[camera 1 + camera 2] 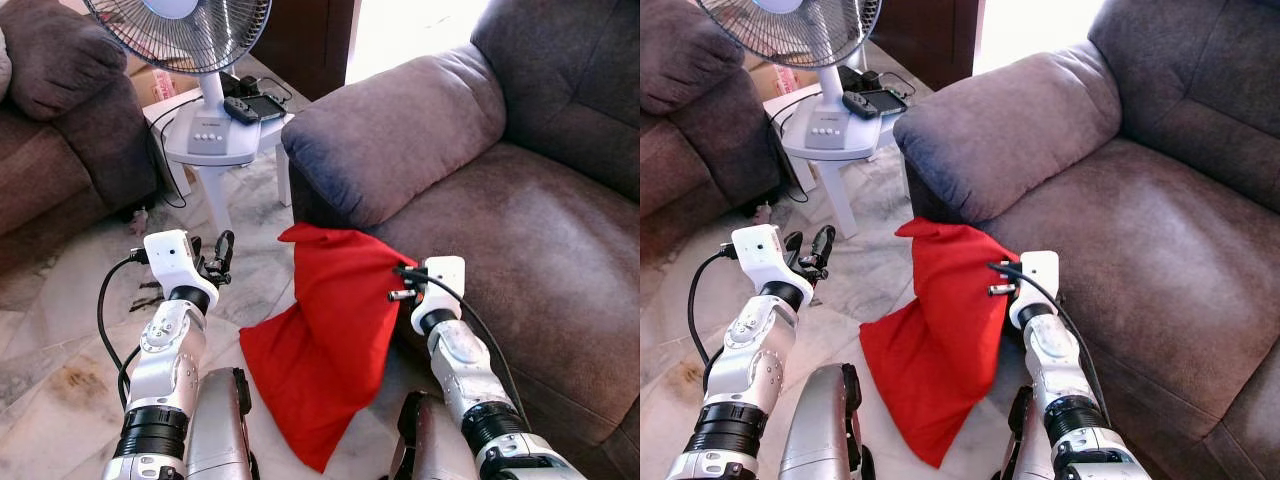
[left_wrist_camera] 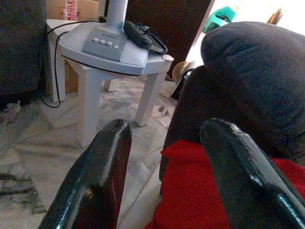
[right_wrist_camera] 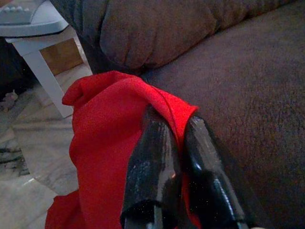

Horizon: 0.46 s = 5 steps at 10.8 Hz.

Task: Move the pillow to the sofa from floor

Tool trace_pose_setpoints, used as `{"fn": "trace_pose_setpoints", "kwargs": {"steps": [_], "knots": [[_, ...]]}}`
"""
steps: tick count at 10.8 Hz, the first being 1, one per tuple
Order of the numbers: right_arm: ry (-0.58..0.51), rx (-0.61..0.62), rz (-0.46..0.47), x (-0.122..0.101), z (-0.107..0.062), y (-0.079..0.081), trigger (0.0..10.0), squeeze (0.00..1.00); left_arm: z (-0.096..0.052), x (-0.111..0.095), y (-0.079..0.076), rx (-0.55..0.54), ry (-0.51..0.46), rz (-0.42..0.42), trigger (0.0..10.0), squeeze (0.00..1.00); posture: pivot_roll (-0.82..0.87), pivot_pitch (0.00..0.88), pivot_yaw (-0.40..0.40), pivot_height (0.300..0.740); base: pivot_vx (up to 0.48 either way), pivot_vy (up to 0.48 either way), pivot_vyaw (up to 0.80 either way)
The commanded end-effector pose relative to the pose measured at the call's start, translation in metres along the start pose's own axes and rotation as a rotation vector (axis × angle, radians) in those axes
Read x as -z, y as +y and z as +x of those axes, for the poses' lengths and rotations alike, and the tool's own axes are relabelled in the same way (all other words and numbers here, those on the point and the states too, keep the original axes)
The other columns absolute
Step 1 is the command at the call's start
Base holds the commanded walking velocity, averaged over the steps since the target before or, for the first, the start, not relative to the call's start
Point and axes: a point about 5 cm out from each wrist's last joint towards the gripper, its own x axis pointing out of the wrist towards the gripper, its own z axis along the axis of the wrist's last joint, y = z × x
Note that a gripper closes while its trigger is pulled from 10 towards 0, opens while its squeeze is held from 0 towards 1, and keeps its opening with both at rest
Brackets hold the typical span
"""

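My right fingers [image 3: 174, 157] were clamped on a fold of the red pillow [image 1: 320, 340] at its upper edge, right where that edge met the front of the sofa [image 1: 520, 260]. The pillow hung in the middle of the frame, its long axis sloping from my grip down toward the lower left, and its bottom corner looked to be on or just above the marble floor [image 1: 60, 340]. My left fingers [image 2: 162, 176] stood apart and held nothing, left of the pillow at center left, aimed past it at the sofa arm and the small white counter [image 1: 215, 150] carrying the fan [image 1: 180, 30] at upper left. The sofa seat lay just right of my right grip, so I judged that arm should lift and swing the pillow rightward onto it.
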Motion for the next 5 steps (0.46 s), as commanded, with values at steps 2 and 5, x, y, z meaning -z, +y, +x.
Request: {"fn": "trace_pose_setpoints", "kwargs": {"steps": [2,5], "knots": [[-0.118,0.005,-0.006,-0.0243,0.0038,-0.0006,10.0,0.00,0.0029,-0.0049,-0.0020,0.000,-0.026,-0.001,10.0,0.00,0.07,0.057,-0.054,0.576,0.000,0.000,0.00],[-0.128,0.002,-0.002,-0.0268,0.0037,0.0025,10.0,0.00,0.0023,-0.0056,-0.0028,0.001,-0.032,0.004,10.0,0.00,0.07,0.062,-0.056,0.622,0.000,0.000,0.00]]}}
